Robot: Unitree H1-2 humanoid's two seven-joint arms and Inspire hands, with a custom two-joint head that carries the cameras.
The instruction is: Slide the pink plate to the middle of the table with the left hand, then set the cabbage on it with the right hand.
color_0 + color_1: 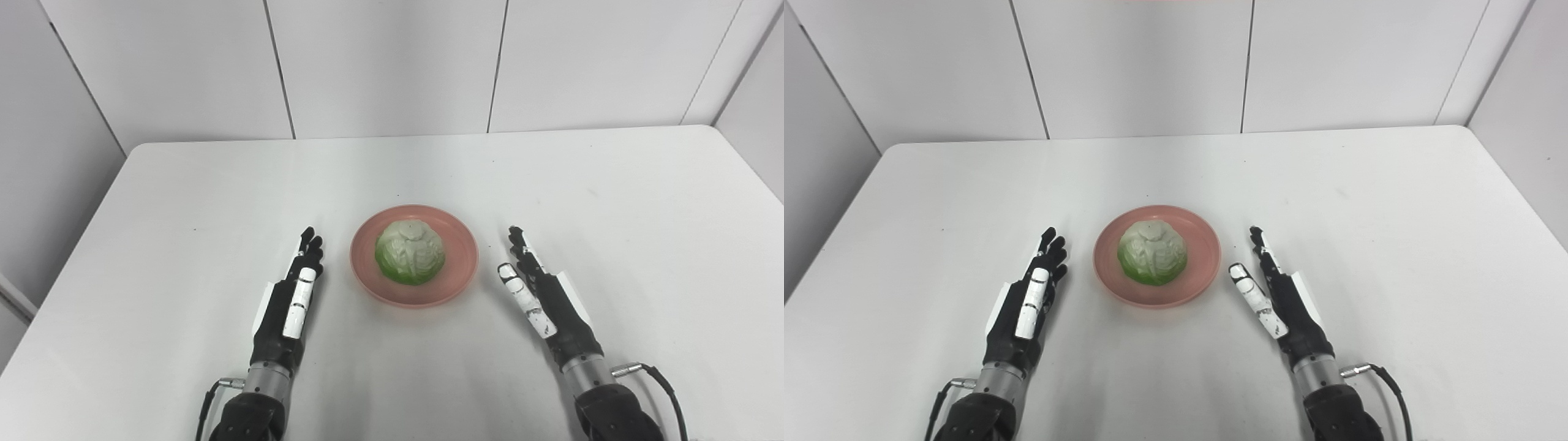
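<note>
pink plate (456,288) mid-table, cabbage (410,252) resting on it, round (no long axis) | left hand (288,309) left of plate, right hand (545,300) right of it, equally near | both spread, holding nothing, apart from plate

A white table (184,202) stands before white wall panels (386,61).

I count one plate (456,278), pink, on the one white tabletop (184,202) before me. One cabbage (409,252) sits on that plate. Two hands of mine lie beside the plate: my left hand (288,306) just to its left, my right hand (542,300) just to its right, each holding nothing, fingers stretched out.
</note>
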